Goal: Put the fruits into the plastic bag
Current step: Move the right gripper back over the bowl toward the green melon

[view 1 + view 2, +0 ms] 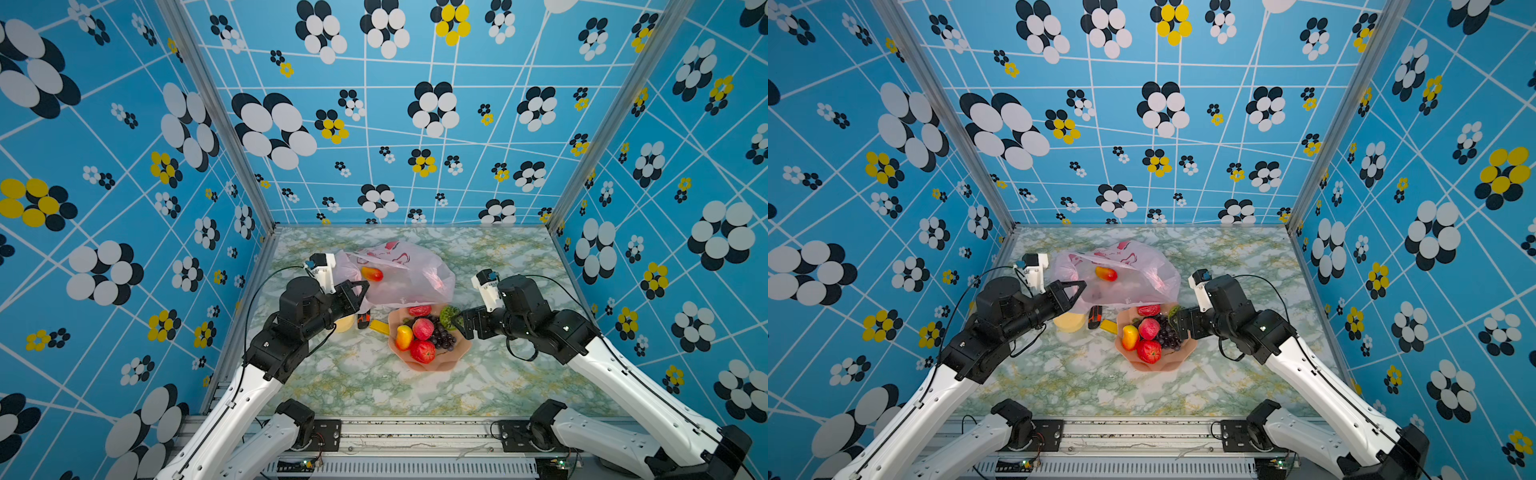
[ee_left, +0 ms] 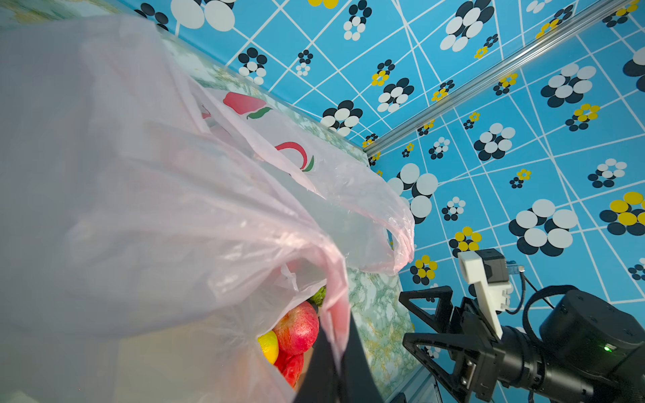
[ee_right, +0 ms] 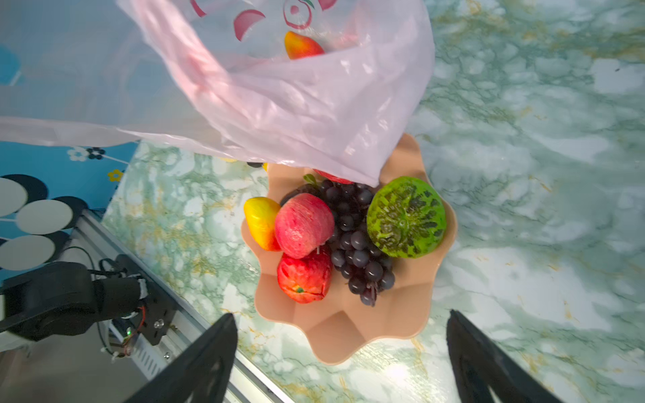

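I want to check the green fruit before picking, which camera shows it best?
The right wrist view: the green fruit lies whole and close in the bowl, beside the grapes. In both top views it is small, partly hidden by the right gripper. The left wrist view shows only a green sliver past the bag.

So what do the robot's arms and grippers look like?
The left arm and right arm are white shells with black joints. The left gripper and right gripper are black, with hollow triangular fingers. Thin black cables loop by the wrists.
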{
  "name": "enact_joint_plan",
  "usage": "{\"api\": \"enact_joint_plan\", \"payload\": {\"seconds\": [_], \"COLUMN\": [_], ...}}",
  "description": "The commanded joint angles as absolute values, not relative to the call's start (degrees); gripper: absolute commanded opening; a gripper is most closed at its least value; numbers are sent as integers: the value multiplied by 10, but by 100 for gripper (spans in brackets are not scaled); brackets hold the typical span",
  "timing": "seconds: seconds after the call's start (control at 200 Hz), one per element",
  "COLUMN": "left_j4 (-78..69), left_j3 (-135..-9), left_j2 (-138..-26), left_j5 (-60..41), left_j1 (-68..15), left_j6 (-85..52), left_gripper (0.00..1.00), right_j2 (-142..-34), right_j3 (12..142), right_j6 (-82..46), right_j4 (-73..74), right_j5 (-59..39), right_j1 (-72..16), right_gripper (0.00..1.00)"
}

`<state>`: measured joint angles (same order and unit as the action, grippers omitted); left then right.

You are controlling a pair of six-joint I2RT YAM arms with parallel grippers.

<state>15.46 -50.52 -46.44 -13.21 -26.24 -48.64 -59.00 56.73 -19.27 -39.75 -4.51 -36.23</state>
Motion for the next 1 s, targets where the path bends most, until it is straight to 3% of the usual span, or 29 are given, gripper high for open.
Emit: {"api": "enact_joint_plan", "payload": {"seconds": [0.0, 0.485, 0.995], "left_j4": [163, 167, 169], "left_j3": [-519, -540, -545], "left_j2": [-464, -471, -479], "left_j5": [-128, -127, -126], "left_j1": [-269, -275, -277], "left_j6": [-482, -479, -473], "left_gripper": [0, 0, 0], "right_j2": [-625, -765, -849], "right_j3": [565, 588, 623], "right_j6": [-167, -198, -196], "right_j4": [-407, -353, -337], "right_j5": [-16, 49, 48], "right_j1": [-362, -363, -363], "right_gripper": [95, 99, 87]}}
